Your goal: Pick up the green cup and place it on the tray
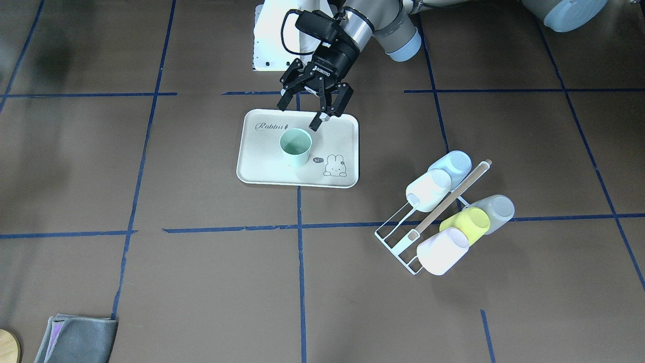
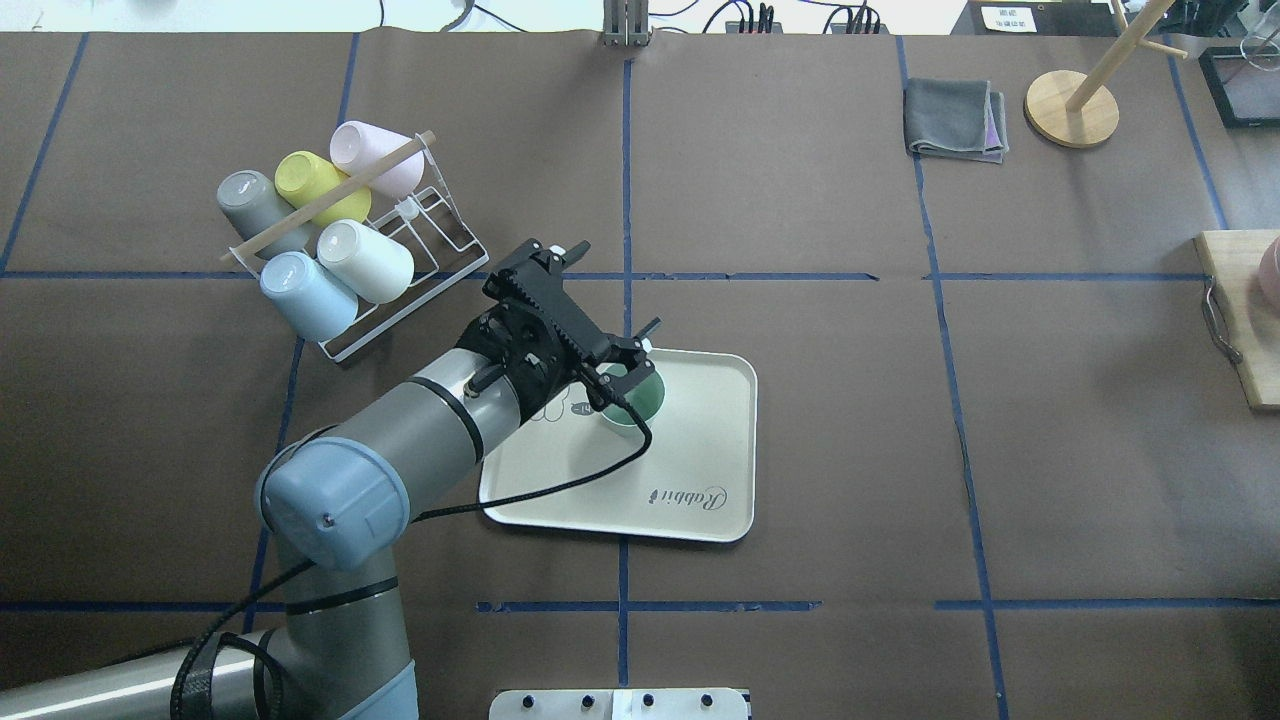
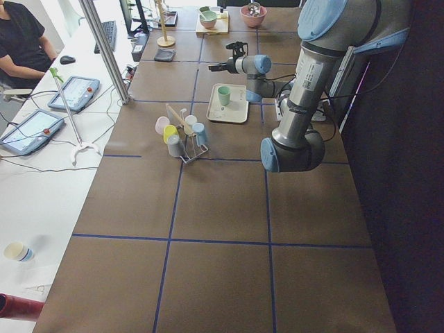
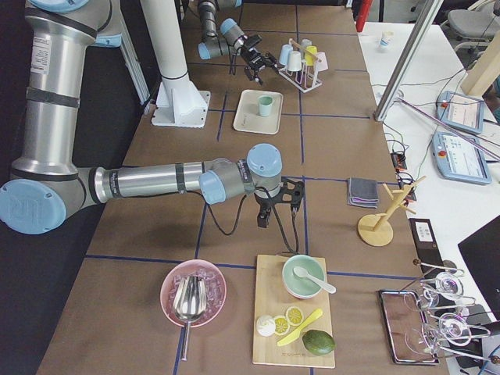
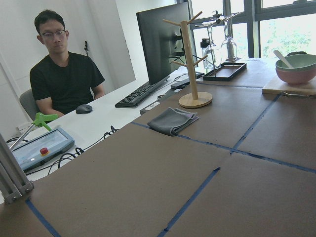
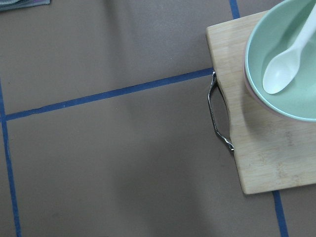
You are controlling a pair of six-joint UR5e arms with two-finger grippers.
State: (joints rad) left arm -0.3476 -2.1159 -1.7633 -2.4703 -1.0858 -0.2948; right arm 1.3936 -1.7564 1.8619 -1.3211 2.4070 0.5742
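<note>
On tray [image 1: 262,161]: green cup [image 1: 296,146] upright, pale mint, empty; left gripper [image 1: 298,117] spread wide, holding nothing.

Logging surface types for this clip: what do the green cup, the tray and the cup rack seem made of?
The green cup: likely plastic, matte; even pale colour, no glints. The tray: probably plastic or melamine, satin cream; printed script, moulded raised rim. The cup rack: thin white-coated wire, apparently metal, with a pale wood-looking rod across it.

Front and overhead cameras are looking steeply down from opposite sides, both showing the tray [image 1: 262,166]; side cameras are looking along the tabletop [image 3: 215,201].
</note>
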